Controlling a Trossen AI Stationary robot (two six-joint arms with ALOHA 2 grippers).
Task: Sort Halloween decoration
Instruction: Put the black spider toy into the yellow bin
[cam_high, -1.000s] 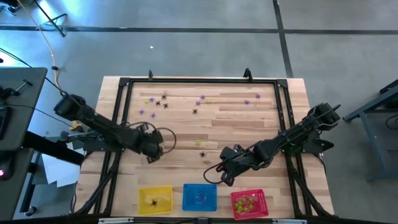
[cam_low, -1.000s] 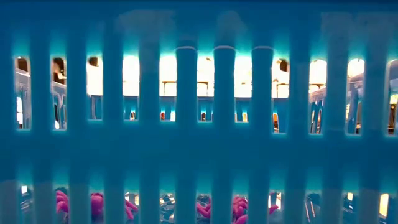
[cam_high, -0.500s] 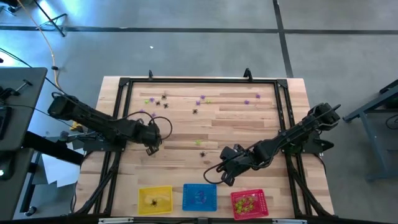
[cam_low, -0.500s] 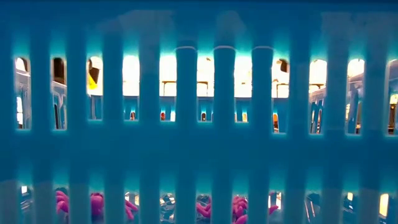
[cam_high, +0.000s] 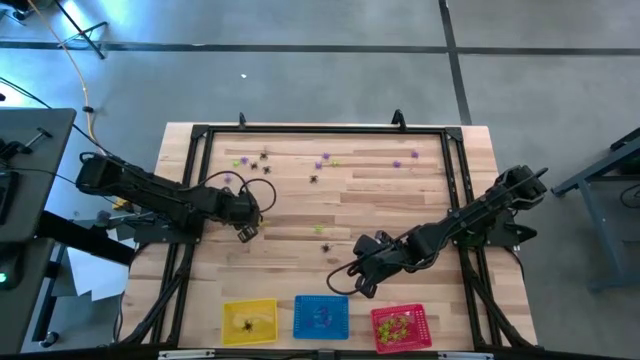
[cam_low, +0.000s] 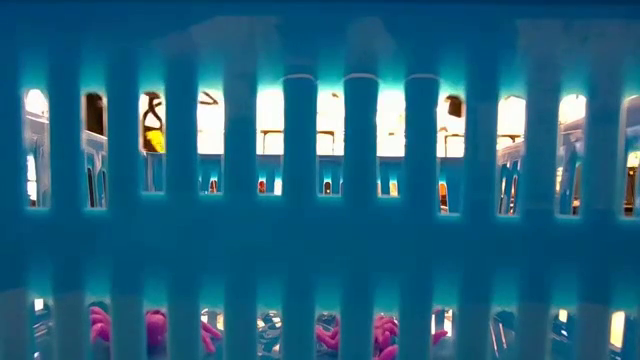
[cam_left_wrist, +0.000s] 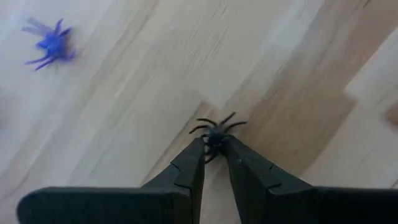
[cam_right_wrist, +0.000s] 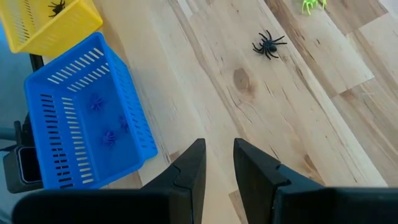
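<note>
The Halloween decoration is a scatter of tiny spiders. Several in black, purple and green (cam_high: 262, 160) lie on the far part of the table, and two more (cam_high: 322, 238) near the middle. My left gripper (cam_high: 245, 232) hangs over the table's left half, part open at a black spider (cam_left_wrist: 214, 134). A purple spider (cam_left_wrist: 51, 42) lies on the wood near it. My right gripper (cam_high: 362, 285) stands open over bare wood beside the blue basket (cam_right_wrist: 87, 118), with nothing between its fingers. A black spider (cam_right_wrist: 268, 43) and a green one (cam_right_wrist: 311, 5) lie beyond it. My left gripper holds its two fingertips apart at the black spider's body (cam_left_wrist: 213, 142), coming steeply from above. The spider's legs (cam_left_wrist: 230, 121) spread out past the fingertips. Whether the spider still rests on the wood I cannot tell.
Three mesh baskets stand along the near edge: yellow (cam_high: 249, 321) with a black spider, blue (cam_high: 321, 316) with purple ones, red (cam_high: 400, 327) with green ones. The blue basket's wall (cam_low: 320, 250) fills the low view. A black frame (cam_high: 320, 130) borders the table.
My left arm has swung its gripper toward the table's far edge and slightly down. My right arm has kept still.
</note>
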